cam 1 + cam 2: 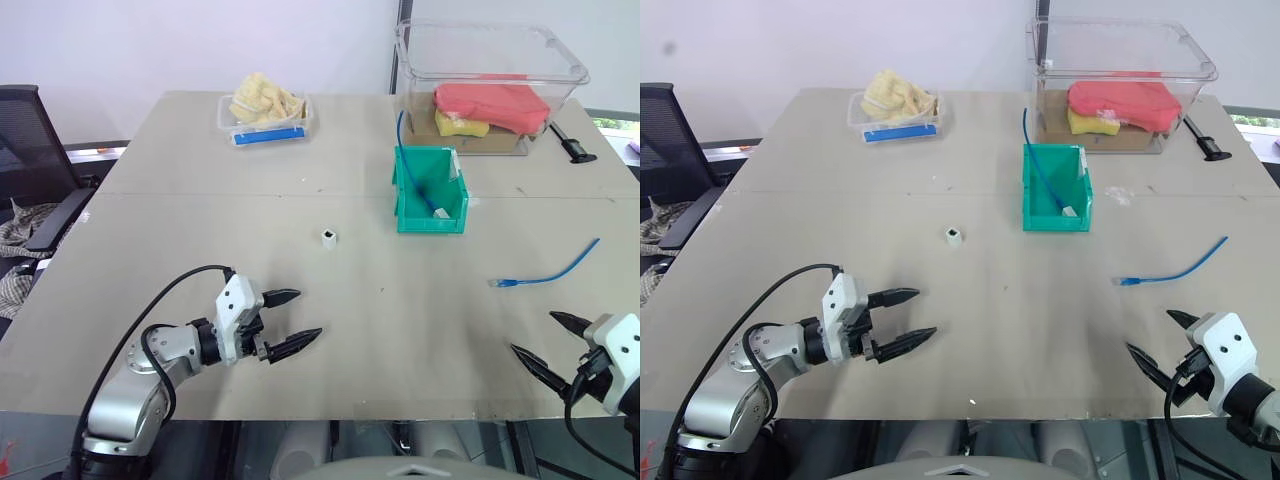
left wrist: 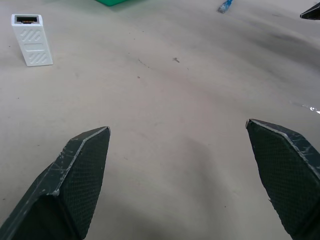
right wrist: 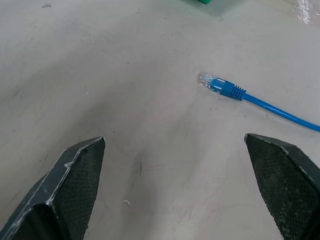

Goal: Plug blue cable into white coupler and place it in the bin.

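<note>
The blue cable (image 1: 545,273) lies loose on the table at the right, its clear plug (image 3: 207,80) pointing toward the table's middle. The white coupler (image 1: 329,237) stands alone near the centre, its dark socket showing in the left wrist view (image 2: 32,40). Behind it to the right sits the teal bin (image 1: 432,218), with a second blue cable (image 1: 415,180) inside. My left gripper (image 1: 305,315) hovers open in front of the coupler, well short of it. My right gripper (image 1: 533,333) is open near the front edge, just short of the cable's plug.
A large clear tub (image 1: 490,60) holding red and yellow items stands at the back right, with a black tool (image 1: 572,145) beside it. A small clear tray with yellow cloth (image 1: 265,110) sits at the back. A black chair (image 1: 25,150) stands left of the table.
</note>
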You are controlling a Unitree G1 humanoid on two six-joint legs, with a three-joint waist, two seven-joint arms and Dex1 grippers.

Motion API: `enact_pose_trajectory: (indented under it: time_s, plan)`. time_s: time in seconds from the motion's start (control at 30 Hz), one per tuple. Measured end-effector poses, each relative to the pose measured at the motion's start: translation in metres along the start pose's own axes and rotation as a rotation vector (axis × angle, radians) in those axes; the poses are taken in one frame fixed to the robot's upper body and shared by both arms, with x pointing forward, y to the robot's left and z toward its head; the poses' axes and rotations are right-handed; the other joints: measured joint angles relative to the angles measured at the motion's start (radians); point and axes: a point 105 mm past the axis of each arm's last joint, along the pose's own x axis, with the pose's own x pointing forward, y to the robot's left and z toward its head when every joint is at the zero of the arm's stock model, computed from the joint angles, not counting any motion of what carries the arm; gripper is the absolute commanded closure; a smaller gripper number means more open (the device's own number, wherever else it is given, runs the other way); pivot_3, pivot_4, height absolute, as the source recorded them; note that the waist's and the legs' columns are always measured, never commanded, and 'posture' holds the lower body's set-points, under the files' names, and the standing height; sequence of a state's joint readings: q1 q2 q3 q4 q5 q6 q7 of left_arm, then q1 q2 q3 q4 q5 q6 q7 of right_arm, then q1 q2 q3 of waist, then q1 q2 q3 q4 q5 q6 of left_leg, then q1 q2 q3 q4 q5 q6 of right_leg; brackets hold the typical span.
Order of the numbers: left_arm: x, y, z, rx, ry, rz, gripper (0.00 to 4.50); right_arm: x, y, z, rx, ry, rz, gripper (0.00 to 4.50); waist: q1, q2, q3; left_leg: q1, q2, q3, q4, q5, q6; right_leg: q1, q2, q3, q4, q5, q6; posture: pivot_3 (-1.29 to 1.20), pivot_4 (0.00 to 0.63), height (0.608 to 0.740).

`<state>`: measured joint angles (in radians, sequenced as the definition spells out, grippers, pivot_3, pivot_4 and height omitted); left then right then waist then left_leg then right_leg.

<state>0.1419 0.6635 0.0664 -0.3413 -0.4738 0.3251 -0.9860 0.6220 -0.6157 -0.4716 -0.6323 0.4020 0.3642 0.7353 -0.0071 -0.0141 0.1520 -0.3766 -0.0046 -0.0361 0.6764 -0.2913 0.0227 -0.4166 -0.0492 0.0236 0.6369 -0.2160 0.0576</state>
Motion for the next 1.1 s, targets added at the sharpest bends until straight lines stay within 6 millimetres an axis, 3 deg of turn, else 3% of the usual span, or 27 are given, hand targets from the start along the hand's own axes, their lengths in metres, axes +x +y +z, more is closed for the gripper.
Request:
enact_pose_trajectory:
  time_s: [0.1, 0.17, 0.23, 0.43, 0.53, 0.6, 0.97, 1.1]
  plan:
    - [0.002, 0.002, 0.004, -0.036, -0.023, 0.006, 0.02, 0.002, -0.002, 0.003, -0.008, -0.004, -0.009, 0.08, 0.0, 0.0, 0.0, 0.0, 0.0, 0.0, 0.0, 0.0, 0.0, 0.0, 0.0, 0.0, 0.0, 0.0, 0.0, 0.0, 0.15, 0.739]
    - [0.012, 0.014, 0.026, -0.11, -0.128, 0.035, 0.02, 0.01, -0.012, 0.013, -0.094, 0.026, -0.026, 0.08, 0.0, 0.0, 0.0, 0.0, 0.0, 0.0, 0.003, 0.0, 0.0, 0.001, 0.0, 0.0, 0.0, 0.0, 0.001, 0.0, 0.15, 0.739]
    - [0.013, 0.017, 0.036, -0.115, -0.152, 0.038, 0.02, 0.014, -0.015, 0.023, -0.124, 0.023, -0.014, 0.08, -0.001, -0.001, 0.0, 0.001, 0.0, 0.0, 0.003, 0.0, 0.0, 0.002, 0.001, 0.0, 0.0, 0.0, 0.001, 0.0, 0.15, 0.739]
    - [0.013, 0.001, 0.043, -0.051, -0.117, -0.058, 0.02, 0.024, -0.022, 0.038, -0.159, 0.108, 0.104, 0.08, -0.003, -0.001, 0.0, 0.0, 0.0, 0.001, 0.002, -0.001, 0.001, 0.002, 0.001, -0.001, -0.001, 0.002, -0.002, 0.0, 0.15, 0.739]
    - [0.012, -0.015, 0.04, 0.038, -0.079, -0.151, 0.0, 0.034, -0.033, 0.042, -0.195, 0.149, 0.152, 0.92, -0.003, 0.0, 0.001, -0.001, 0.0, 0.001, 0.002, -0.001, 0.002, 0.002, 0.001, -0.001, -0.005, 0.002, -0.003, 0.0, 0.15, 0.739]
    - [0.013, -0.021, 0.041, 0.056, -0.083, -0.185, 0.0, 0.041, -0.041, 0.043, -0.224, 0.186, 0.183, 1.78, -0.004, 0.0, 0.001, -0.001, 0.0, 0.002, 0.002, -0.001, 0.002, 0.003, 0.0, 0.0, -0.006, 0.002, -0.003, 0.0, 0.15, 0.739]
    - [0.01, -0.027, 0.037, 0.098, -0.064, -0.21, 0.0, 0.085, -0.078, 0.032, -0.389, 0.371, 0.303, 1.78, -0.004, 0.003, 0.003, -0.002, 0.0, 0.002, 0.002, -0.002, 0.003, 0.003, 0.001, -0.002, -0.008, 0.004, 0.0, 0.0, 0.15, 0.739]
    - [0.011, -0.028, 0.039, 0.113, -0.067, -0.2, 0.0, 0.098, -0.079, 0.033, -0.393, 0.394, 0.36, 3.04, -0.004, 0.003, 0.003, -0.002, 0.0, 0.001, 0.002, -0.002, 0.003, 0.002, 0.001, -0.002, -0.008, 0.004, 0.001, 0.0, 0.15, 0.739]
